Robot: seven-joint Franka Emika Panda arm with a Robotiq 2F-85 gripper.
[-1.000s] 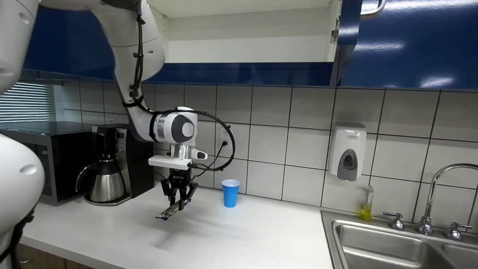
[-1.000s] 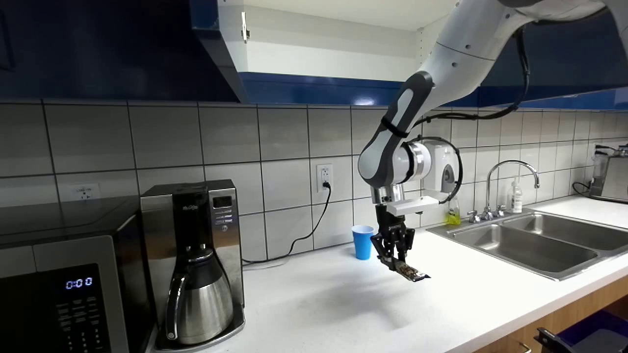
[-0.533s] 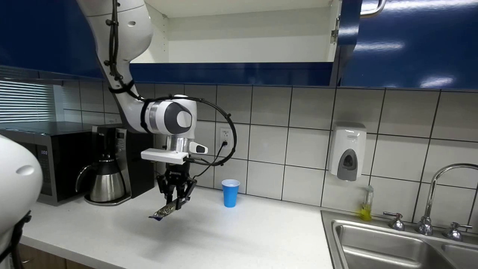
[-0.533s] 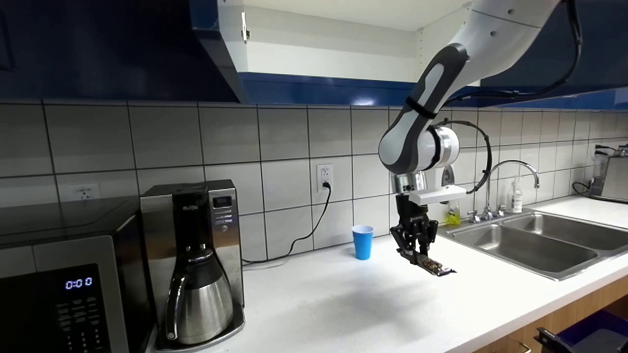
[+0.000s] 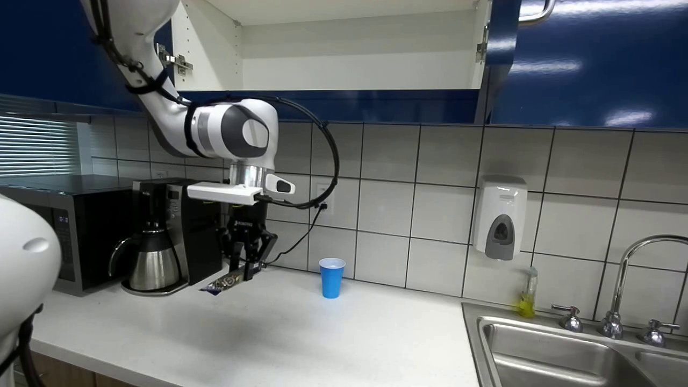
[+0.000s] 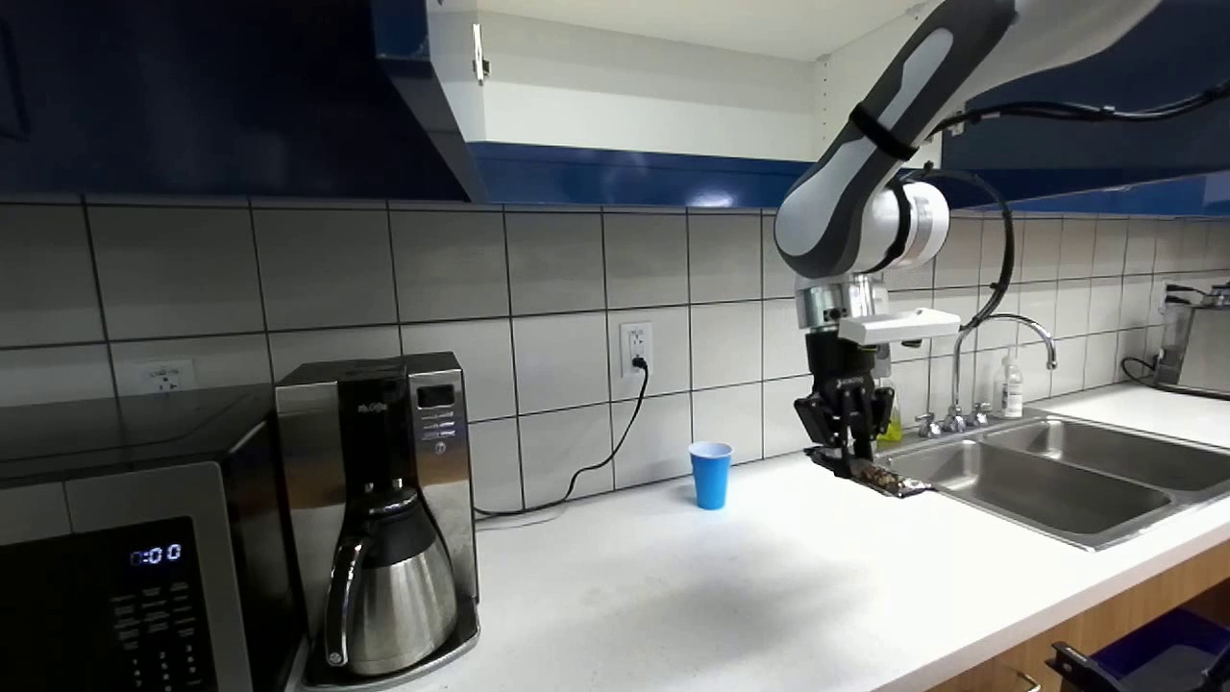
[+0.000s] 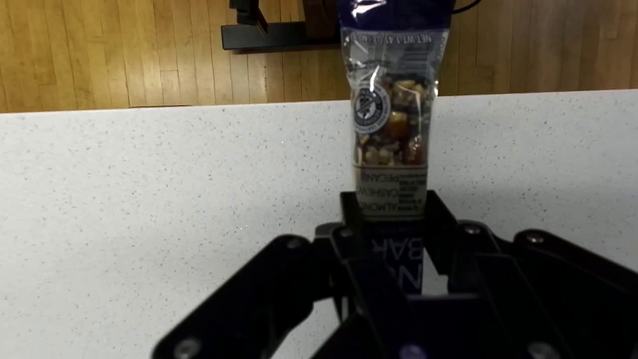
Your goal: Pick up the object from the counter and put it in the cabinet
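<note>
The object is a wrapped nut bar (image 5: 226,281) with dark ends and a clear middle; it also shows in the other views (image 6: 892,478) (image 7: 391,124). My gripper (image 5: 244,273) is shut on it, and the bar sticks out to one side. In the wrist view the two fingers (image 7: 391,207) press its sides near the label. The gripper (image 6: 850,461) holds the bar above the white counter (image 5: 333,344), apart from it. The upper cabinet (image 5: 344,105) stands open with a white interior, higher than the gripper; it shows in both exterior views (image 6: 634,173).
A blue cup (image 5: 331,278) stands on the counter near the tiled wall. A coffee maker (image 6: 384,577) and a black microwave (image 6: 106,577) stand at one end. The steel sink (image 5: 475,344) lies at the other. A soap dispenser (image 5: 501,217) hangs on the wall.
The gripper has risen with the bar held in it. It has moved up and left in one exterior view, up and right in the other. The cup and cabinet have not moved.
</note>
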